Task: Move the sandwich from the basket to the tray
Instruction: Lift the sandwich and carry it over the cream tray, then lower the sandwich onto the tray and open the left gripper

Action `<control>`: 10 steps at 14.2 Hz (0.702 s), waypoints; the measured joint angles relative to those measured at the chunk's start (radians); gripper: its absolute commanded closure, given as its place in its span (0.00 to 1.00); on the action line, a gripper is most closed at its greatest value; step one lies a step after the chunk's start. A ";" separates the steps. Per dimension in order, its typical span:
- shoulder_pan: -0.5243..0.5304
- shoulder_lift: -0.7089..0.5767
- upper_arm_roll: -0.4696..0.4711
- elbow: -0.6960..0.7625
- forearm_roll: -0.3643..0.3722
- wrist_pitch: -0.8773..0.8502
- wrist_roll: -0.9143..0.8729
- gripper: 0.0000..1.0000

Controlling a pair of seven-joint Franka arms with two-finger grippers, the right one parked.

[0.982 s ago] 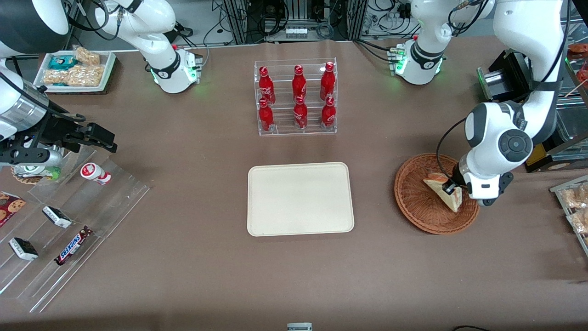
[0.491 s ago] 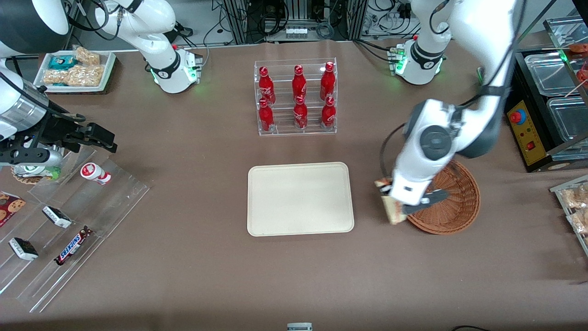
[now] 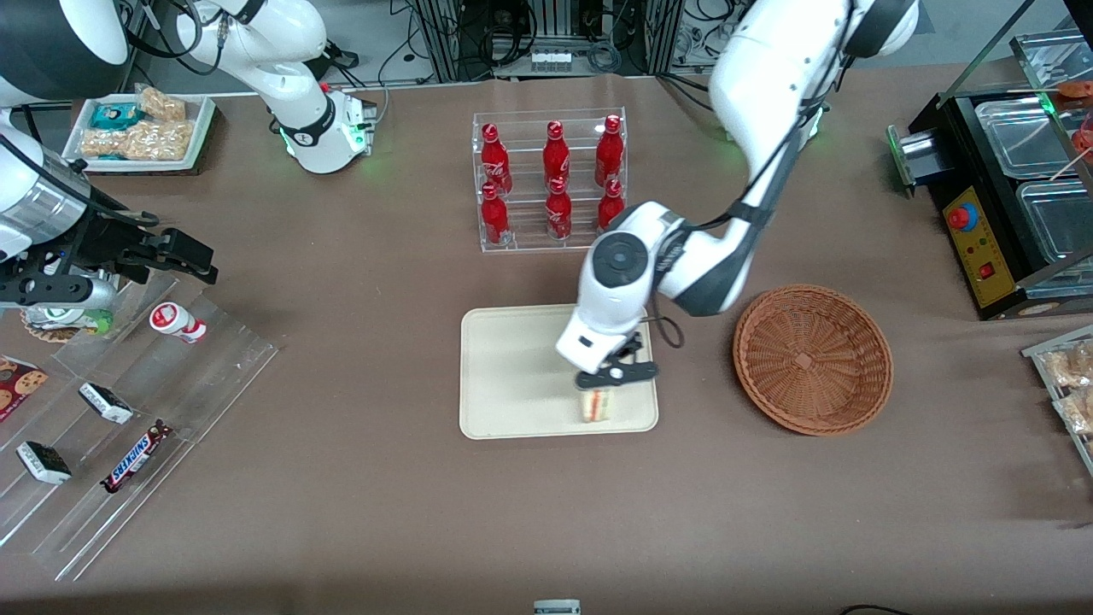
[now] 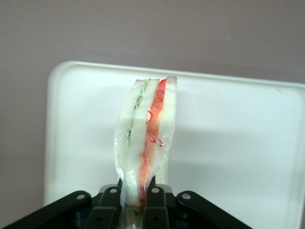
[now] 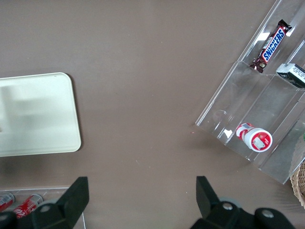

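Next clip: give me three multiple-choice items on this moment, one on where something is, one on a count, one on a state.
1. Where is the sandwich?
A. In the basket
B. Over the tray
C. On the bare table

2. How many red bottles are in the clear rack?
A. Four
B. Six
C. Eight

3. What is the gripper doing?
A. Open above the basket
B. Shut on nothing
C. Shut on the sandwich

Answers:
1 B: the sandwich hangs over the tray.
2 B: two rows of three.
3 C: the wrist view shows the fingers pinching it; the basket holds nothing.
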 measured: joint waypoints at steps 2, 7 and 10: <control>-0.047 0.039 0.004 0.029 0.007 0.020 -0.033 0.93; -0.090 0.096 0.008 0.063 0.054 0.021 -0.065 0.00; -0.091 0.086 0.012 0.084 0.070 0.006 -0.067 0.00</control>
